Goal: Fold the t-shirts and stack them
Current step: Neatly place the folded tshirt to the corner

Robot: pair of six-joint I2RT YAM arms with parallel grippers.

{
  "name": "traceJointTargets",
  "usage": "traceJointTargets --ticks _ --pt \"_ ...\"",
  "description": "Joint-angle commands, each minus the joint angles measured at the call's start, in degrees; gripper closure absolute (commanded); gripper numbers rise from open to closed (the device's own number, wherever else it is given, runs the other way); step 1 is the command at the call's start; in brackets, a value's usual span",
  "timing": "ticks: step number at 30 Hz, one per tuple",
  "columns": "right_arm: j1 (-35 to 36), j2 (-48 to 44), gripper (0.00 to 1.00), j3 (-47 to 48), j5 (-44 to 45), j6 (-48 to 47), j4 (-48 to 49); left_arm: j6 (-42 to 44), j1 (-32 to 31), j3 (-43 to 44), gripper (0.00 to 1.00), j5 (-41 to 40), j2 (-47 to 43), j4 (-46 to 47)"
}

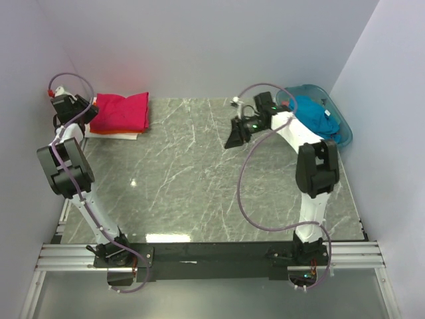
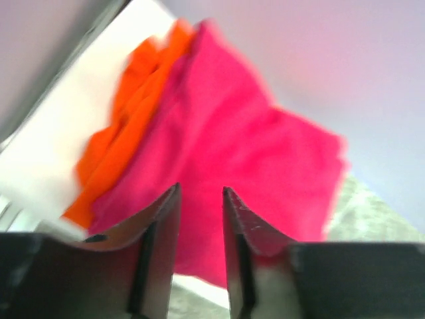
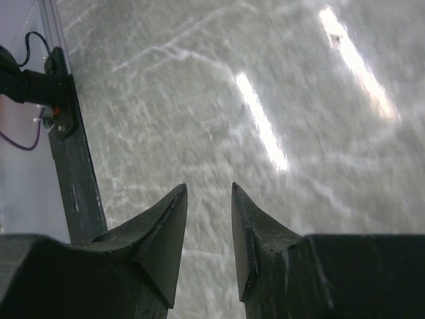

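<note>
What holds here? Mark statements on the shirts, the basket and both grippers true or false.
1. The magenta shirt lies on the orange shirt. True.
2. The teal shirt lies spread flat on the table. False: it is bunched in the basket.
3. The right gripper holds a shirt. False: it is open and empty, above the table.
4. The left gripper is open, with nothing between its fingers. True.
</note>
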Motion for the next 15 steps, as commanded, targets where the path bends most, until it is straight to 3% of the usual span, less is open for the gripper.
traceJointTargets --ticks 1,6,9,10,11,15 --pt "6.17 4.61 0.60 10.43 0.64 -0.97 -4.86 -3.22 0.03 0.57 0.60 6.66 -3.74 7.70" --pt "15.67 13.93 0.61 27.90 2.50 10.35 -1.11 -11.03 0.03 7.16 0.56 9.64 2.83 9.47" --pt "18.05 17.19 0.62 33.47 -0.05 18.52 3.29 -16.92 -0.06 13.31 0.61 11.84 7.76 9.73" --pt "18.41 17.37 0.62 33.58 -0.66 20.89 7.30 -17.80 -0.23 14.72 0.64 12.28 11.00 9.82" --pt "18.67 16.93 0.62 33.05 -1.45 24.74 9.35 -19.38 -0.49 17.34 0.73 12.64 12.51 9.91" --pt "18.58 13.95 0.63 27.18 -1.38 27.25 14.81 -19.75 -1.46 21.84 0.90 11.76 18.40 9.13"
